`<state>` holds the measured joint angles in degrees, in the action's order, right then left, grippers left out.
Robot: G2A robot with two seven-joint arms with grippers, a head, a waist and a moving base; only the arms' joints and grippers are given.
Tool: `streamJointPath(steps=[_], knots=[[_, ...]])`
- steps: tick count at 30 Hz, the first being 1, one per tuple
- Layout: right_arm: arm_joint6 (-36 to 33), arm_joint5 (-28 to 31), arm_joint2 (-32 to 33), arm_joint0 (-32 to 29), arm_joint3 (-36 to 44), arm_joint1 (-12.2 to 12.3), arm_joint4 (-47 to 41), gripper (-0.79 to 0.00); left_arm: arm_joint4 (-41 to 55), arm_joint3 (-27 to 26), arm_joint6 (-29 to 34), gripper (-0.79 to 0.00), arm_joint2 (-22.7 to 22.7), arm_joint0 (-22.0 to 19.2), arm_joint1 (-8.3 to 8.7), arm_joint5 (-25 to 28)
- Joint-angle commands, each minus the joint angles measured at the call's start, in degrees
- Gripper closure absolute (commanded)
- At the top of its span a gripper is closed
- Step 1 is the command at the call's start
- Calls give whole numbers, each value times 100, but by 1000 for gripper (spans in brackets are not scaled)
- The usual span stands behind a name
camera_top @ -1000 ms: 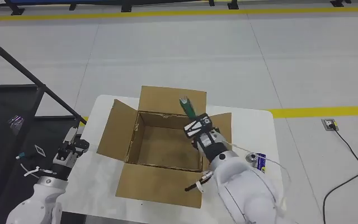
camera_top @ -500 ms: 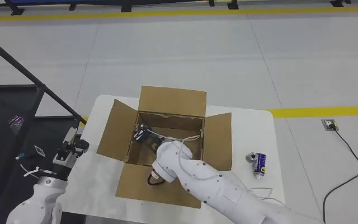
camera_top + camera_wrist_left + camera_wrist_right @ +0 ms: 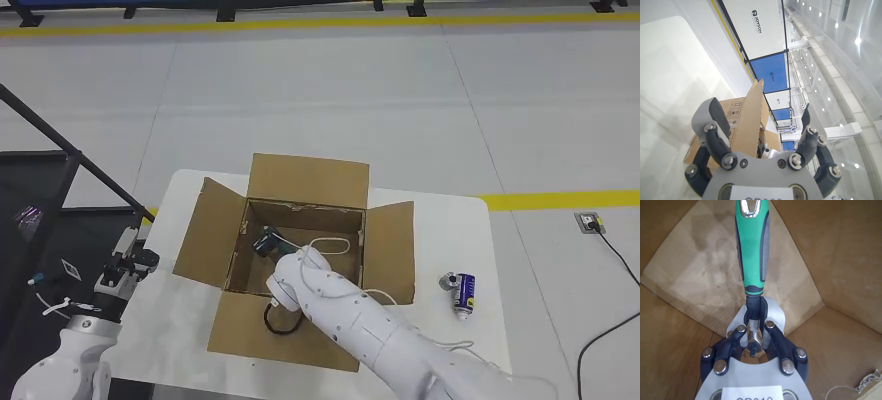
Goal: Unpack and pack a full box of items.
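Packing: right gripper (image 3: 755,311) pinches green-and-grey-handled metal ratchet (image 3: 752,253) inside brown cardboard box (image 3: 308,180); next, probably release. Left gripper (image 3: 761,111) spread.

Top camera steeply over box (image 3: 308,178); right wrist inside it, left seemingly outside.

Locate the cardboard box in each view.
Top view: cardboard box, open, near the centre.
Left wrist view: its outer wall and flap, past the left pincer.
Right wrist view: its inner walls, around the right pincer holding a green-handled ratchet wrench.
Shared landmark: the right arm inside it.
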<state>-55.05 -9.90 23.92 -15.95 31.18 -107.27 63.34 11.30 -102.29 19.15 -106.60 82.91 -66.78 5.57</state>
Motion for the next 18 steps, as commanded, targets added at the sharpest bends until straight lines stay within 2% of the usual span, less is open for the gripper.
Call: streamJointPath(steps=[1,6,12,18], knots=[[7,63,15,36,-237,-80,-53,-89,0,0,0,-785,0,0,0,0],[133,185,74,134,-699,-243,-139,-237,0,0,0,-785,0,0,0,0],[236,280,221,261,-946,-362,-307,-252,0,0,0,-785,0,0,0,0],[427,398,411,307,-667,-340,-400,-259,0,0,0,-785,0,0,0,0]])
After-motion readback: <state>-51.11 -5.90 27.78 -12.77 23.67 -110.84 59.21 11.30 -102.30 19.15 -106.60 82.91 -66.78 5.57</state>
